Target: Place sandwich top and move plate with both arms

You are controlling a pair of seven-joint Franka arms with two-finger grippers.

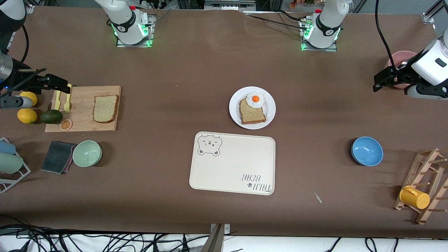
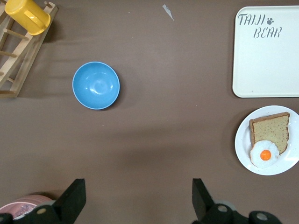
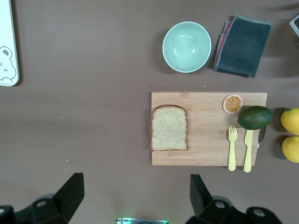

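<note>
The sandwich top (image 1: 105, 108), a pale speckled bread slice, lies on a wooden cutting board (image 1: 82, 122) toward the right arm's end; it also shows in the right wrist view (image 3: 169, 127). The white plate (image 1: 235, 108) sits mid-table and holds a darker bread slice (image 1: 252, 113) with a fried egg (image 1: 255, 99); the plate also shows in the left wrist view (image 2: 243, 140). My right gripper (image 1: 63, 84) is open and empty, in the air over the board's end by the cutlery. My left gripper (image 1: 378, 82) is open and empty over the left arm's end of the table.
A cream bear-print tray (image 1: 232, 162) lies nearer the camera than the plate. A blue bowl (image 1: 366, 151), a rack with a yellow mug (image 1: 414, 197) and a pink bowl (image 1: 402, 57) are toward the left arm's end. A green bowl (image 1: 87, 153), dark cloth (image 1: 57, 156), lemons (image 1: 27, 115) and avocado (image 1: 51, 116) surround the board.
</note>
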